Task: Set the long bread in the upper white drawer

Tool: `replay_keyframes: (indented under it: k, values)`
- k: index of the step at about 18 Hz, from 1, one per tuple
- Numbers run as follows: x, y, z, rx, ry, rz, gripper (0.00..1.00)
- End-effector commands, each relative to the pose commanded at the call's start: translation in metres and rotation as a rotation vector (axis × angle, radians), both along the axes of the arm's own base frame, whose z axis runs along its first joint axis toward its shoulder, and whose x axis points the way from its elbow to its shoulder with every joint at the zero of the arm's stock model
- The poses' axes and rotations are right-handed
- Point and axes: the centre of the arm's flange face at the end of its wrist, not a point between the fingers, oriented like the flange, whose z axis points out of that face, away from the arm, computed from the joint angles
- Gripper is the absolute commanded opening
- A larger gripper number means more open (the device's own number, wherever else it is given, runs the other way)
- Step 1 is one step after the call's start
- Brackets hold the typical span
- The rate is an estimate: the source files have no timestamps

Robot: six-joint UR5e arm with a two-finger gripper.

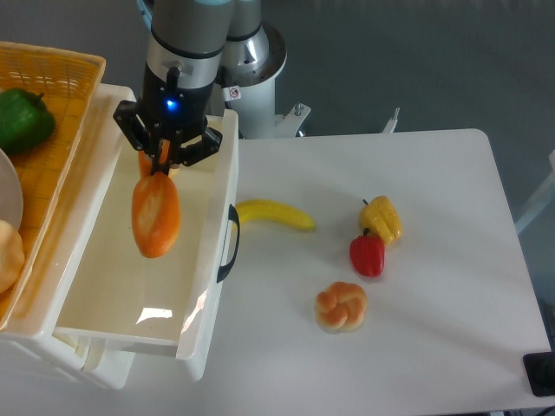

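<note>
Fixed overhead view. White table (416, 260) filled the right half. Upper white drawer (130, 286), pulled open w/ black curved handle (231, 243) on its front, sat at approx. 9 o'clock of the table centre; a smaller drawer edge (95, 364) showed below it. Orange woven basket (61, 87) lay at 10 o'clock, holding a green pepper (22, 117). UR5e arm (186, 43) stood at 12 o'clock of the drawer. Gripper (160, 159) pinched the long bread (156, 215) near its middle; the loaf hung over the drawer interior. On the table: banana (276, 214) just beside the handle; knotted bun (342, 306) at 5 o'clock of it; yellow pepper (382, 218) touching red pepper (368, 255).
</note>
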Motion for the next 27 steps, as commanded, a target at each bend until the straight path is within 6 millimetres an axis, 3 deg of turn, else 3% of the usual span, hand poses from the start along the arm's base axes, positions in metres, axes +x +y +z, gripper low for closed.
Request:
replay_keyframes:
  k: [3,8,11,16,21,27]
  values:
    - [-0.002,0.003,0.001,0.026,0.028,-0.008,1.0]
    - [-0.003,0.004,0.004,0.039,0.046,-0.009,1.0]
    - [-0.016,-0.001,0.001,0.015,0.114,-0.057,1.0]
    - [-0.047,-0.01,-0.012,-0.064,0.221,-0.133,1.0]
    - [-0.086,-0.033,-0.018,-0.165,0.308,-0.125,1.0]
    - [-0.133,-0.054,-0.059,-0.322,0.349,-0.275,1.0]
